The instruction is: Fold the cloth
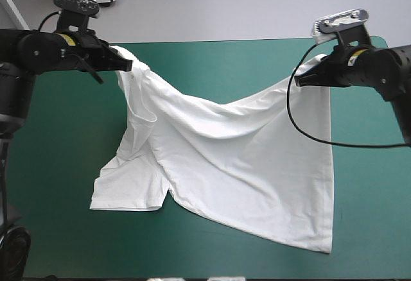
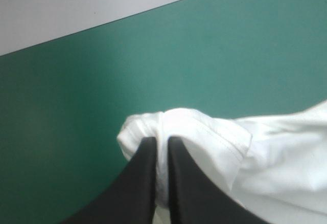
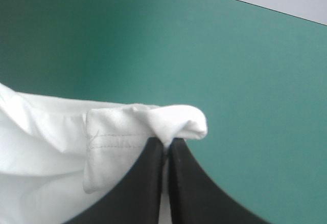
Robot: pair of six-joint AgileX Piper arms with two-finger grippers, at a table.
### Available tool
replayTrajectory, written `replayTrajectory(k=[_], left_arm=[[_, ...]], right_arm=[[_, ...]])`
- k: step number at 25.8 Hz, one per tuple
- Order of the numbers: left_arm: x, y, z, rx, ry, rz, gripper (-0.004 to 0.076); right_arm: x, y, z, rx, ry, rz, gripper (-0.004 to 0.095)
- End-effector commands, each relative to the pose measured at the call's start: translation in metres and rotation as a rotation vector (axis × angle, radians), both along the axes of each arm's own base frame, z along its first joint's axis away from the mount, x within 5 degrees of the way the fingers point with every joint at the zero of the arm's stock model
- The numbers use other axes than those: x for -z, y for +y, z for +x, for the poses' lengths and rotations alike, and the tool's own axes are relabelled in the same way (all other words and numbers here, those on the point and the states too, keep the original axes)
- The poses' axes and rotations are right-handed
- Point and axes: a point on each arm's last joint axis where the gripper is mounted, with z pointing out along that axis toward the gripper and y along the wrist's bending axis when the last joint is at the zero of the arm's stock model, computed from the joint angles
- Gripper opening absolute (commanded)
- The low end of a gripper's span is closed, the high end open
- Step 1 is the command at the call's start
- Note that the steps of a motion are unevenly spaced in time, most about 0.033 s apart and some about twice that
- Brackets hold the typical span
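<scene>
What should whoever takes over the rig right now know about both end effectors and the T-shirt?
Left end effector: shut on a bunched T-shirt edge, raised near the table's far left.
Right end effector: shut on a hem corner, raised at far right.
T-shirt: sags between them, its near part and one sleeve lying on the teal-green cover.
Done: both grasps; no fold visible.
Left: probably spread it flat, then fold.
</scene>
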Motion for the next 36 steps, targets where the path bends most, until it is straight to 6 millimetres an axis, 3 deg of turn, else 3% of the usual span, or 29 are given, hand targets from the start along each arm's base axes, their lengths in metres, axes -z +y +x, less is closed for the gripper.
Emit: replayTrajectory(k=[1, 8, 12, 16, 20, 23, 29, 31, 36], left_arm=[[-0.001, -0.006, 0.02, 0.003, -0.092, -0.026, -0.0009], [0.059, -0.02, 0.09, -0.002, -0.026, -0.005, -0.0009], [0.087, -0.025, 0.117, -0.001, -0.014, 0.0, -0.0009], [0.109, -0.03, 0.13, 0.019, 0.029, -0.009, -0.0009], [0.117, -0.032, 0.135, 0.021, 0.052, -0.018, -0.0001], [0.12, -0.032, 0.135, 0.023, 0.07, -0.005, 0.0074], [0.12, -0.031, 0.134, 0.031, 0.074, 0.012, 0.0414], [0.119, -0.03, 0.13, 0.036, 0.112, 0.022, 0.0456], [0.1, -0.025, 0.106, 0.035, 0.174, 0.037, 0.0454]], right_arm=[[0.006, 0.004, 0.032, 0.013, -0.088, -0.018, -0.0013], [0.075, 0.009, 0.099, 0.026, 0.04, -0.164, -0.0013], [0.106, 0.009, 0.128, 0.031, 0.041, -0.245, -0.0013], [0.138, 0.001, 0.147, 0.053, 0.117, -0.245, -0.0013], [0.141, -0.007, 0.148, 0.073, 0.134, -0.224, 0.0011], [0.141, -0.012, 0.149, 0.064, 0.148, -0.191, 0.0146], [0.137, -0.022, 0.149, 0.065, 0.149, -0.131, 0.0573], [0.13, -0.026, 0.146, 0.076, 0.139, -0.125, 0.0606], [0.099, -0.041, 0.12, 0.11, 0.156, -0.098, 0.0564]])
